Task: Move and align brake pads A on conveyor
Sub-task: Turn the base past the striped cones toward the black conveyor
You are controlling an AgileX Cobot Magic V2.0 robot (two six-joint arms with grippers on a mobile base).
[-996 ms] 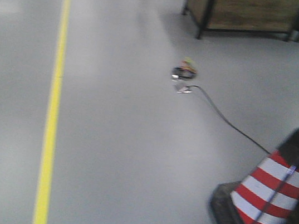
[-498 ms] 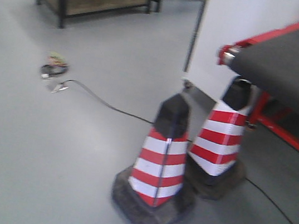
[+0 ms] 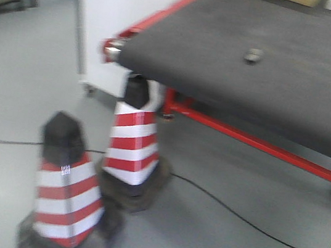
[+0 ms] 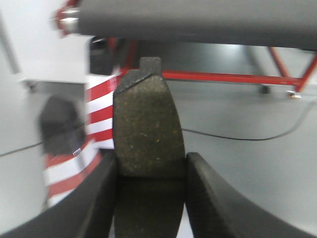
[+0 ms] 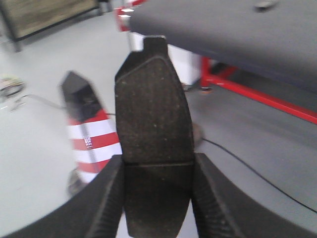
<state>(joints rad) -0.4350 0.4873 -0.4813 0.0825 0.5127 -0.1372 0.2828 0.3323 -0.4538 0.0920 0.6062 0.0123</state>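
My left gripper (image 4: 150, 166) is shut on a dark grey-brown brake pad (image 4: 146, 119) that stands up between its fingers, end tab on top. My right gripper (image 5: 157, 166) is shut on a second brake pad (image 5: 151, 104), held the same way. The conveyor (image 3: 294, 99) is a dark charcoal belt on a red frame, ahead and to the right. It also shows in the left wrist view (image 4: 198, 22) and the right wrist view (image 5: 233, 34). A small dark pad-like object (image 3: 253, 55) lies on the belt, too blurred to identify. Both grippers are out over the floor, short of the belt.
Two red-and-white traffic cones (image 3: 68, 190) (image 3: 134, 144) stand on the grey floor at the conveyor's near left corner. A black cable (image 3: 233, 215) runs across the floor under the belt. A white cabinet (image 3: 120, 11) stands behind the cones.
The front view has swung right: the open floor and yellow line are gone, the cones have slid left, and the conveyor now fills the upper right.
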